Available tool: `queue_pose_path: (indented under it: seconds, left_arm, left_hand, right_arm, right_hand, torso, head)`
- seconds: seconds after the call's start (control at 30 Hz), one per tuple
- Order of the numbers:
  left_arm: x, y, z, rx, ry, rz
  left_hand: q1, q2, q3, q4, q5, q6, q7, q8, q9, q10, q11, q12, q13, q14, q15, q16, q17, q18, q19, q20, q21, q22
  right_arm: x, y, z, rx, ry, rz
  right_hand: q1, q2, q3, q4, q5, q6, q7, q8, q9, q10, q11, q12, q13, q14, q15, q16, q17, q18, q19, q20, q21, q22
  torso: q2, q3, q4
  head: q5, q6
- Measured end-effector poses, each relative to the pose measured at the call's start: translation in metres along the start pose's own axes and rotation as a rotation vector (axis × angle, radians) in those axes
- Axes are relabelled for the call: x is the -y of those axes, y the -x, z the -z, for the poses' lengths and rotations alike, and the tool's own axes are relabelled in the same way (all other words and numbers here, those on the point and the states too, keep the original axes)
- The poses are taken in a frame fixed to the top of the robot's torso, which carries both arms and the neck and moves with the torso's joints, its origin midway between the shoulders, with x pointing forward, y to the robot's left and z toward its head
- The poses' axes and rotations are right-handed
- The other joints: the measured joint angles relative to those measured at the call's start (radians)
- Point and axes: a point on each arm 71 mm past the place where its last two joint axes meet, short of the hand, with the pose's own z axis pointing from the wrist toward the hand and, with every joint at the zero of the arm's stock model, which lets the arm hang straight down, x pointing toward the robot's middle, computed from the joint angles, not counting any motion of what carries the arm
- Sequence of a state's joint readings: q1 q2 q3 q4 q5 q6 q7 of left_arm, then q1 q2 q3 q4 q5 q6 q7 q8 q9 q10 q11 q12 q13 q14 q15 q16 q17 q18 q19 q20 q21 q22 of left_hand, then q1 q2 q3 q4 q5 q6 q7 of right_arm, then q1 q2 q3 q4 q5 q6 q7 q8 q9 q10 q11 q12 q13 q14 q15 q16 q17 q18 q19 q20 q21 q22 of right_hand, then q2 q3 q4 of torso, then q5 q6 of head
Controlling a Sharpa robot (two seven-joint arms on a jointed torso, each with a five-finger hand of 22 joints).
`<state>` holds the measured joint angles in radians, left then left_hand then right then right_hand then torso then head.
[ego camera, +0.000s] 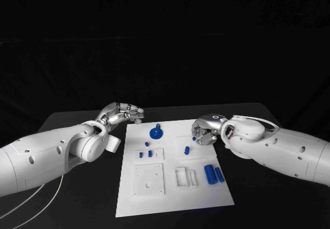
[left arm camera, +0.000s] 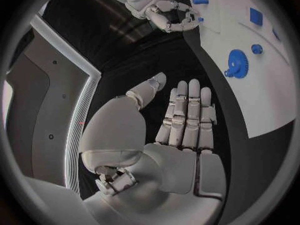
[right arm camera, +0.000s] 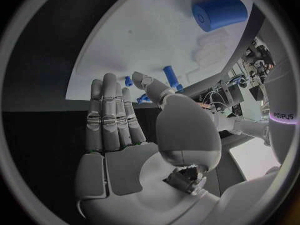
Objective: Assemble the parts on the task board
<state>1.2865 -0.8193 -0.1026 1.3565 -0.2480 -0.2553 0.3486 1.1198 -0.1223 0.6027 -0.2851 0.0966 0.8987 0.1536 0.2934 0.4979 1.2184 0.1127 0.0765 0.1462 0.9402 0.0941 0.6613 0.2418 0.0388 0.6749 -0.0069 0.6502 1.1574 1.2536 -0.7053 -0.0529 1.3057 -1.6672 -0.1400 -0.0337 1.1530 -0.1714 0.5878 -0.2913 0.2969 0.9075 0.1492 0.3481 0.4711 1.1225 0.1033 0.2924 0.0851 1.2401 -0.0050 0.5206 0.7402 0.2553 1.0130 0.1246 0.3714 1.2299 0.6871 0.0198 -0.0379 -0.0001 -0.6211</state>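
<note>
The white task board (ego camera: 172, 191) lies in the middle of the table. On it are a blue gear (ego camera: 157, 132), three small blue pieces (ego camera: 146, 151), a blue peg (ego camera: 186, 150), a blue cylinder (ego camera: 210, 173) and a flat blue bar (ego camera: 219, 174). My left hand (ego camera: 122, 113) hovers off the board's far left corner, fingers apart and holding nothing (left arm camera: 181, 120). My right hand (ego camera: 205, 130) hangs over the board's far right edge, also holding nothing (right arm camera: 125, 130). A tiny blue piece (ego camera: 194, 139) lies on the board by its fingertips. The gear (left arm camera: 236, 63) and the cylinder (right arm camera: 220, 12) appear in the wrist views.
White raised plates with recesses (ego camera: 149, 179) and a small frame (ego camera: 185, 176) sit on the near half of the board. Black table (ego camera: 275, 200) surrounds the board on both sides. A white block is fixed at my left wrist.
</note>
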Motion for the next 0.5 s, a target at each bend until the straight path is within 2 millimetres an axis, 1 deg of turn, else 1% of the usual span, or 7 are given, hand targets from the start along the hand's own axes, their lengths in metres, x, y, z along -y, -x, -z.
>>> queue_pose_path:
  seconds: [0.13, 0.27, 0.3, 0.5]
  left_arm:
    - [0.0001, -0.0002, 0.0000, 0.001, 0.000, 0.006]
    - [0.0001, -0.0003, 0.0001, 0.002, 0.001, 0.009]
    - [0.0001, -0.0002, 0.0000, 0.002, 0.001, 0.010]
    - [0.0000, -0.0001, 0.0001, 0.003, 0.002, 0.013]
  left_hand:
    - [0.000, 0.000, -0.004, 0.000, 0.000, 0.000, 0.000, 0.000, 0.000, 0.000, 0.000, -0.004, -0.001, -0.003, 0.003, -0.007, 0.002, 0.000, -0.001, 0.002, 0.000, 0.000]
    - [0.000, 0.000, -0.005, 0.000, 0.000, 0.000, 0.000, 0.000, 0.000, -0.004, 0.004, -0.004, -0.003, -0.003, 0.003, -0.010, 0.004, 0.000, -0.001, 0.002, -0.004, 0.001]
    - [0.000, 0.000, -0.005, 0.000, 0.000, 0.000, 0.000, 0.000, 0.000, -0.004, 0.004, -0.004, -0.003, -0.003, 0.003, -0.010, 0.004, 0.000, -0.001, 0.002, -0.004, 0.001]
    - [0.000, 0.000, -0.005, 0.000, 0.000, 0.000, 0.000, 0.004, 0.000, -0.004, 0.004, -0.004, -0.003, -0.003, 0.003, -0.010, 0.005, 0.000, -0.001, 0.002, -0.004, 0.002]
  right_arm:
    - [-0.0029, -0.0017, -0.0026, 0.001, 0.003, 0.004]
    - [-0.0029, -0.0029, -0.0044, 0.003, -0.001, 0.007]
    - [-0.0029, -0.0029, -0.0050, 0.003, -0.002, 0.008]
    - [-0.0042, -0.0042, -0.0072, 0.002, -0.001, 0.010]
  right_hand:
    - [0.000, 0.000, 0.008, 0.000, -0.006, 0.003, 0.003, 0.000, 0.000, 0.007, 0.000, -0.007, 0.001, 0.001, 0.001, -0.005, 0.004, 0.000, 0.003, -0.003, 0.000, 0.000]
    - [-0.004, -0.004, 0.030, 0.004, -0.029, 0.003, 0.003, -0.006, 0.000, 0.015, 0.000, -0.026, 0.005, 0.002, 0.001, -0.010, 0.011, 0.000, 0.003, -0.003, 0.000, 0.001]
    - [-0.005, -0.005, 0.032, 0.004, -0.030, 0.003, 0.003, -0.006, 0.000, 0.016, -0.001, -0.026, 0.005, 0.002, 0.001, -0.010, 0.013, 0.000, 0.007, 0.000, 0.000, 0.002]
    - [-0.005, -0.005, 0.043, 0.007, -0.037, 0.003, 0.003, -0.006, 0.000, 0.021, 0.001, -0.037, 0.008, 0.005, -0.001, -0.015, 0.018, 0.000, 0.007, 0.000, 0.000, 0.003]
  torso:
    - [0.000, 0.0005, -0.0007]
    - [0.000, 0.0011, -0.0013]
    - [0.000, 0.0012, -0.0013]
    - [0.000, 0.0017, -0.0013]
  head:
    - [0.002, -0.002]
    - [0.003, -0.004]
    - [0.003, -0.004]
    - [0.003, -0.005]
